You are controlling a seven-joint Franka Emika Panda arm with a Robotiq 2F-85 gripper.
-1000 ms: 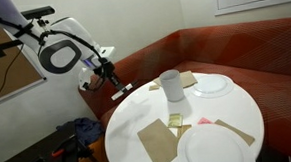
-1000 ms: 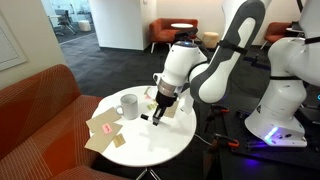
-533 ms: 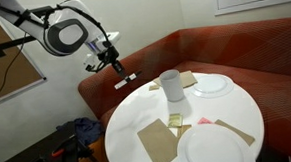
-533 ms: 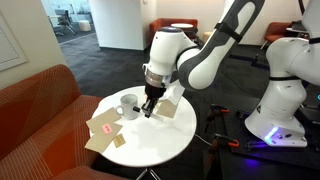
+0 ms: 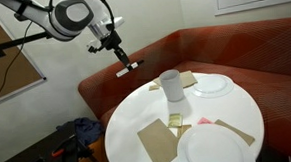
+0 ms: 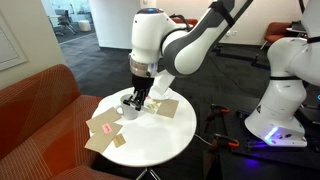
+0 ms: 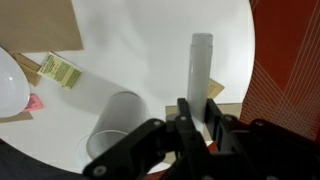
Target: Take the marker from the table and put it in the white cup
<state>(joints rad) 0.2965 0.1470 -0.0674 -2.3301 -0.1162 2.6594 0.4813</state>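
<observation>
In the wrist view, the gripper [image 7: 200, 118] at the bottom edge is clamped on the marker [image 7: 200, 62], which juts up the frame. The white cup [image 7: 113, 128] stands lower left on the table [image 7: 150, 45]. Only an exterior view shows the marker [image 5: 128, 66] held in mid-air, up and left of the cup.

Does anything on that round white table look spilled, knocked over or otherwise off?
Nothing stands out. The plain white cup stands upright, the flat white plates lie level, nothing is spilled, and the gripper holds the thin white marker in the air.
</observation>
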